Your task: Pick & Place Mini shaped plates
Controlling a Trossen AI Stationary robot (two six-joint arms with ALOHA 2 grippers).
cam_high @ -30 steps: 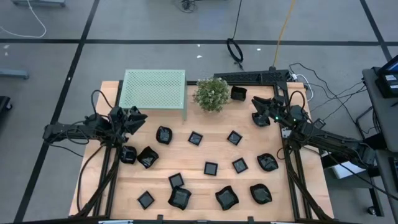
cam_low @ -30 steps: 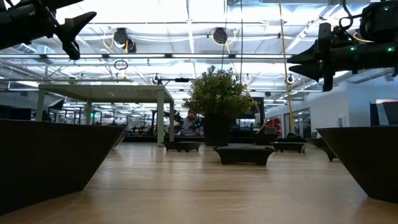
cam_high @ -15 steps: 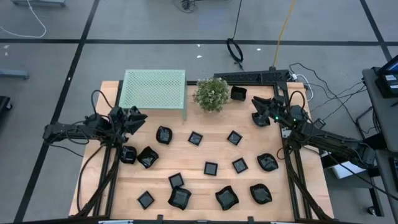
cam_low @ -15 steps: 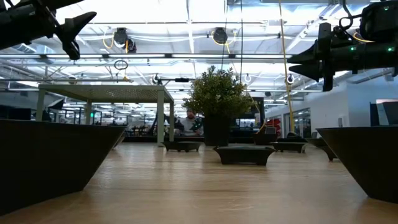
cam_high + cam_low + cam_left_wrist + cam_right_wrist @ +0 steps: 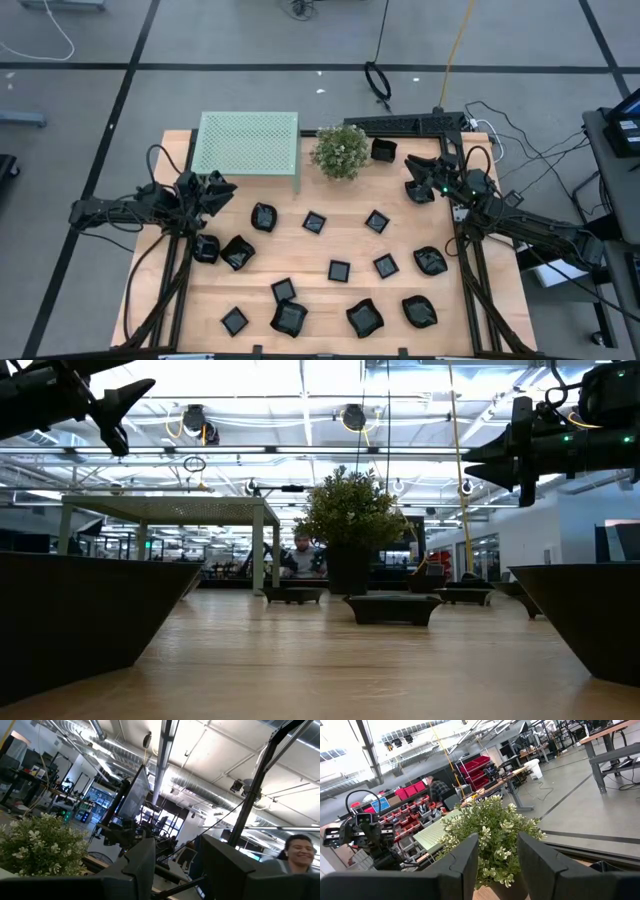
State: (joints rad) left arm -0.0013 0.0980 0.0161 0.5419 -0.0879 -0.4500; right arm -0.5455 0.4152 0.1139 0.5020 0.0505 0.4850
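Several small black glossy plates lie flat and scattered on the wooden table, among them a wavy one (image 5: 264, 216), a square one (image 5: 339, 270) and a wavy one near the right side (image 5: 430, 261). In the low view, one plate (image 5: 392, 608) sits mid-table and large dark ones (image 5: 80, 610) stand close by. My left gripper (image 5: 222, 190) hovers open over the table's left part, raised above the plates. My right gripper (image 5: 412, 188) hovers open over the right far part. The wrist views show each gripper's fingers (image 5: 140, 865) (image 5: 465, 860) apart, with nothing between them.
A pale green mesh stand (image 5: 248, 142) stands at the far left of the table. A leafy potted plant (image 5: 340, 150) is beside it, with a small black container (image 5: 384, 151) to its right. A black bar (image 5: 410, 123) runs along the far edge. Bare wood shows between the plates.
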